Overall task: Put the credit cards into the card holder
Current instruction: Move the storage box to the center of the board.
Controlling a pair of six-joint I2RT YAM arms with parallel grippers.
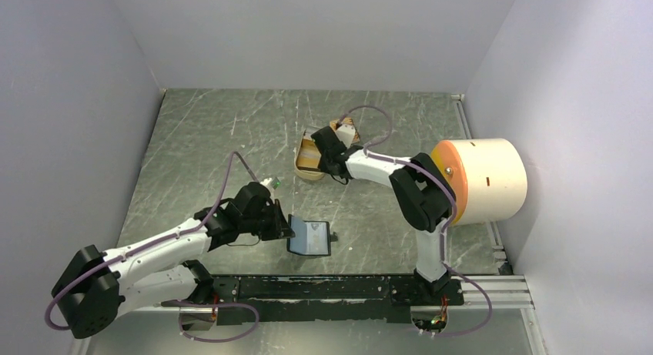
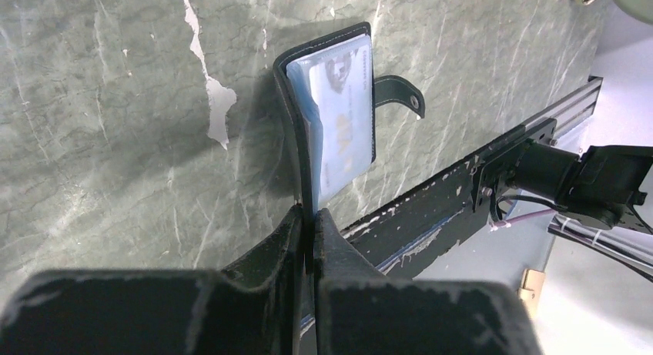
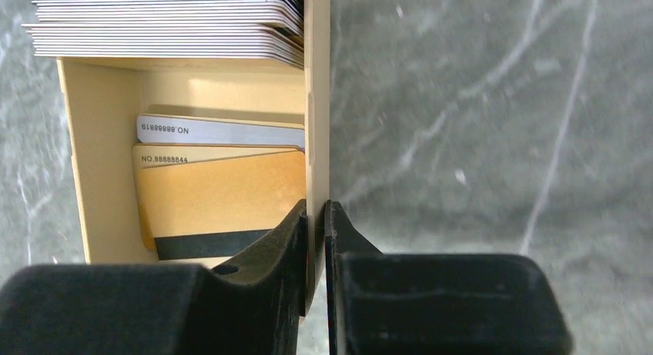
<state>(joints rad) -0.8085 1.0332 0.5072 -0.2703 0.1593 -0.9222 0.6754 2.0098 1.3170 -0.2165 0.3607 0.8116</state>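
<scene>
The black card holder (image 1: 310, 237) stands open near the table's front, its blue lining showing. My left gripper (image 1: 286, 230) is shut on its left cover (image 2: 286, 108), jaws pinching the thin edge in the left wrist view (image 2: 313, 216). A pale grey-white card (image 2: 343, 116) sits inside the holder, and the snap tab (image 2: 400, 89) hangs to the right. My right gripper (image 1: 322, 161) is shut on the side wall (image 3: 316, 101) of the tan tin (image 1: 308, 162). Inside the tin lie a grey-white card (image 3: 223, 130) and tan-orange cards (image 3: 223, 193).
A stack of several pale cards (image 3: 162, 20) lies at the tin's far end. A large cream and orange cylinder (image 1: 485, 178) stands at the right. A black rail (image 1: 339, 287) runs along the near edge. Grey walls enclose the table.
</scene>
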